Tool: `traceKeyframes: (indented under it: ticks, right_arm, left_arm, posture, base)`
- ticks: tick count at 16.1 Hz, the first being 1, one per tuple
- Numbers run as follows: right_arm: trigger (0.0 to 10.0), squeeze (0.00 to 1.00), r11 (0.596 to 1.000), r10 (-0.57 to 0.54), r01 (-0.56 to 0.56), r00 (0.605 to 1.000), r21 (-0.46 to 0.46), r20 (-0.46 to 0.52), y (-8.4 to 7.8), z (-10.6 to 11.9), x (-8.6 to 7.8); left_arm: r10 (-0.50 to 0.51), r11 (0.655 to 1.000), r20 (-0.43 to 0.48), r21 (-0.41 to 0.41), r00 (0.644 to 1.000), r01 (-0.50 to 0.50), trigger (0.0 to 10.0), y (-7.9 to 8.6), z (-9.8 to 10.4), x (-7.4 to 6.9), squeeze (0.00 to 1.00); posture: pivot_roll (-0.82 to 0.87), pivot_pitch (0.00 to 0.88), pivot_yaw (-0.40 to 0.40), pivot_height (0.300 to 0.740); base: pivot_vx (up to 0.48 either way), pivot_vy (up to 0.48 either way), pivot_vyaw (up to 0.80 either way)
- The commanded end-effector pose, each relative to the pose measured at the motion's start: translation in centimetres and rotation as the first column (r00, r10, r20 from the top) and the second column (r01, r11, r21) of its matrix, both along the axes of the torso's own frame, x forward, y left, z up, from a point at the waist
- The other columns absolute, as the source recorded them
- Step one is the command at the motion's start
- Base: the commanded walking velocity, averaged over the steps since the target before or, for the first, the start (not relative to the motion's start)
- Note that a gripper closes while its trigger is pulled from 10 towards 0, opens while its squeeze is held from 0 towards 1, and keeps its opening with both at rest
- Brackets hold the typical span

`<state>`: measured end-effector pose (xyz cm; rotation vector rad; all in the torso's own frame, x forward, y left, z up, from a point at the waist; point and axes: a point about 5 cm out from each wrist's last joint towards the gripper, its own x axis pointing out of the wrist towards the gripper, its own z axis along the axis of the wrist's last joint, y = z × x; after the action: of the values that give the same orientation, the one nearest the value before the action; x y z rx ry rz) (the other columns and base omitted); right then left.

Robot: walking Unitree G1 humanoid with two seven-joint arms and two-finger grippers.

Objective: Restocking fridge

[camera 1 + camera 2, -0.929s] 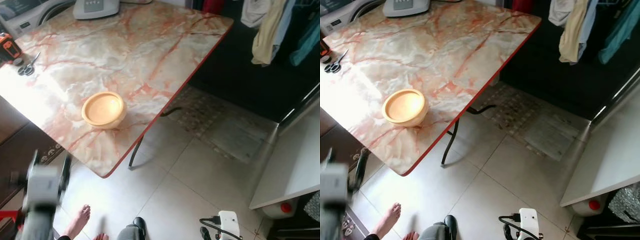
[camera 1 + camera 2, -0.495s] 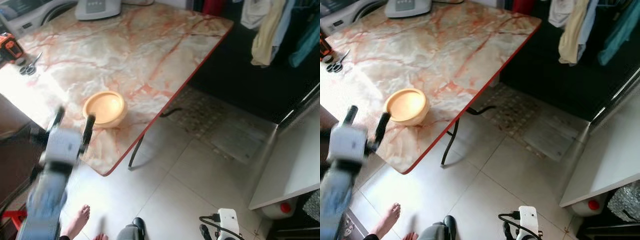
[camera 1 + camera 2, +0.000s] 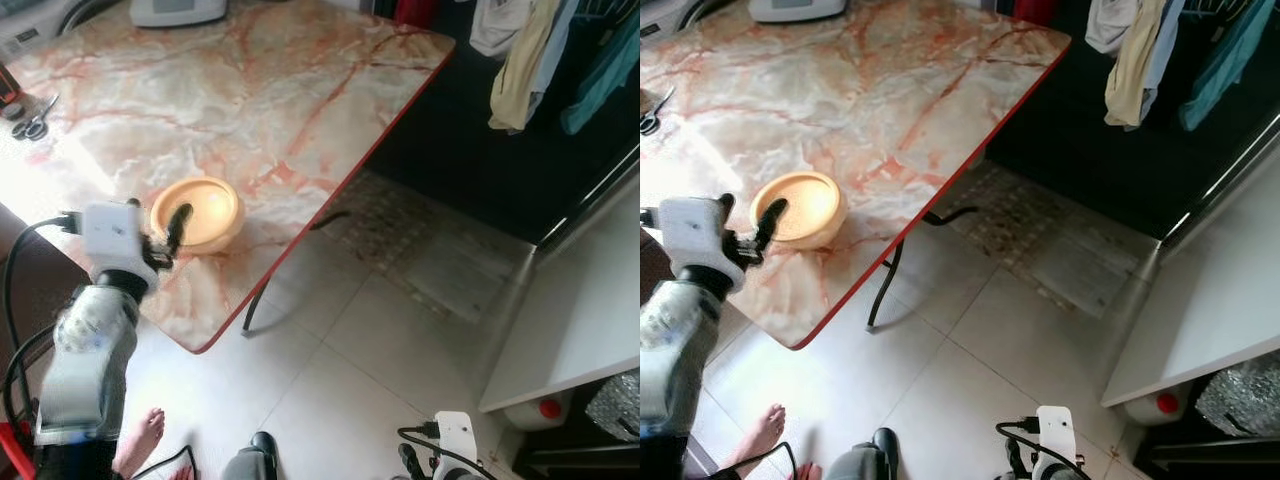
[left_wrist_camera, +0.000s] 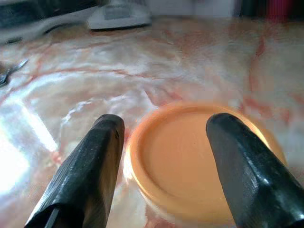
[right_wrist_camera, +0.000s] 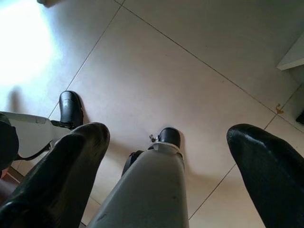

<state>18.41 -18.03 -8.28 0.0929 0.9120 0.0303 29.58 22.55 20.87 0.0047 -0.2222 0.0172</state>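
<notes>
- Left gripper has moved in level from beside the table over the last second and now sits at the near side of the orange bowl, on the marble table.
- Jaws spread wide. In the left wrist view one finger stands just outside the bowl's rim on one side, and the other finger lies over the rim on the opposite side. The bowl lies ahead of and between the jaws, not yet gripped.
- Cannot tell whether either finger touches the rim; the wrist view is a little blurred.
- Bowl looks empty and upright, near the table's red edge; it has kept its place on the table while the arm moved.
- Head camera has shifted slightly, so the whole scene has slid in the frame.
- Meaning for the task: judged as the approach to a pick-up of the bowl, early in the restock. Nothing is carried yet.
- Next move likely needs the jaws lowered around the rim wall, then closed. Risk: a smooth round bowl near the edge may slide off rather than seat.
- Right gripper hangs idle over the tiled floor, jaws spread apart, the robot's own leg between them.
- A person's bare foot is on the floor near the left arm.
</notes>
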Motion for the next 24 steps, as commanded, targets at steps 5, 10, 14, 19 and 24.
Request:
traceKeyframes:
  ticks: [5, 10, 14, 19, 24]
  right_arm:
    - [10.0, 0.00, 1.000, 0.007, -0.008, 0.998, -0.009, -0.056, -0.6, -0.6, -1.3]
    - [10.0, 0.00, 1.000, 0.002, -0.004, 0.997, -0.021, -0.076, -1.6, -0.8, -2.1]
    - [10.0, 0.00, 1.000, 0.007, -0.009, 0.996, -0.019, -0.085, -1.8, -1.0, -2.6]
    - [10.0, 0.00, 1.000, 0.011, -0.013, 0.996, -0.018, -0.088, -1.9, -1.1, -3.0]
    - [10.0, 0.00, 0.999, 0.033, -0.036, 0.995, -0.035, -0.089, -1.9, -1.1, -3.2]
  left_arm:
    - [0.040, 0.948, -0.032, -0.314, 0.999, -0.048, 10.0, 3.5, 0.5, 1.2, 1.00]
    - [0.064, 0.997, 0.023, -0.039, 0.998, -0.063, 10.0, 1.0, 0.2, 0.4, 0.00]
    - [0.077, 0.985, 0.163, 0.144, 0.984, -0.101, 10.0, 0.3, 2.1, -1.1, 0.00]
    - [0.102, 0.965, 0.138, 0.226, 0.985, -0.132, 10.0, 1.5, 1.3, -1.8, 0.00]
    - [0.112, 0.962, 0.132, 0.235, 0.985, -0.141, 10.0, 1.5, 1.1, -1.9, 0.00]
  posture:
    - [0.07, 0.243, -0.029, 0.740]
    - [0.06, 0.244, -0.033, 0.740]
    - [0.07, 0.244, -0.035, 0.740]
    - [0.06, 0.233, -0.034, 0.740]
    - [0.06, 0.222, -0.032, 0.740]
  base:
    - [0.000, 0.000, 0.00]
    - [0.000, 0.000, 0.00]
    - [0.000, 0.000, 0.00]
    - [0.000, 0.000, 0.00]
    - [0.000, 0.000, 0.32]
